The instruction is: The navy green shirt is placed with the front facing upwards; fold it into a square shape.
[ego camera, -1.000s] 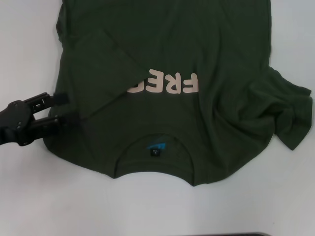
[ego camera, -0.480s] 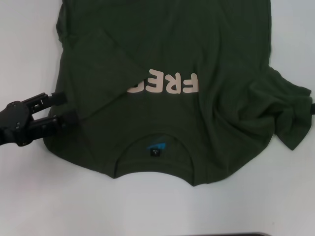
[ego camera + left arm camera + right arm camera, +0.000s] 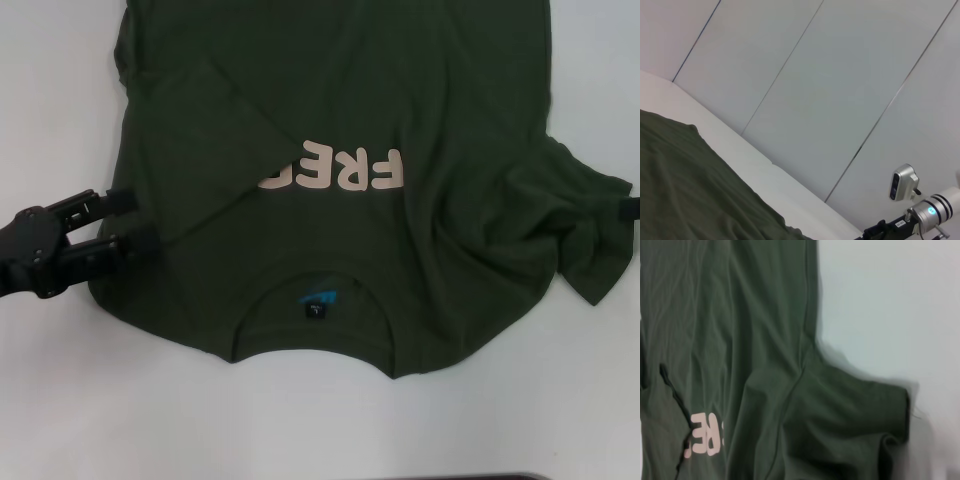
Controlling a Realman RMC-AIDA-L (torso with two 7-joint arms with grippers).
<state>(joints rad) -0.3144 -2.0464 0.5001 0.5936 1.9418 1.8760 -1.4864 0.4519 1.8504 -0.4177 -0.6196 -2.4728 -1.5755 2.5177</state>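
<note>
Lying spread over the white desk [image 3: 60, 420], the navy green shirt [image 3: 420, 250] fills most of the head view, collar toward the bottom of the frame and the pale lettering [image 3: 345, 170] upside down at centre. Its left side is already folded inward, the flap covering the last letters of the print; the sleeve [image 3: 590, 235] at the right edge of the frame is bunched and not yet folded.

The left tool [image 3: 128, 222] sits at the left of the frame with its two fingers parted, one above the other, their tips hovering above the folded edge of the cloth and nothing pinched between them. Of the right tool only a dark sliver [image 3: 630, 210] shows at the far right edge, just beside the crumpled sleeve; whether it is open or closed I cannot tell.

The risks, as I judge them: if the left tool drags while its tips touch the fabric, it could pull the finished fold open. On the right, the wrinkled sleeve invites a grasp on a single layer or a loose ridge, which would lift the sleeve alone and leave a crooked fold rather than a square edge.
</note>
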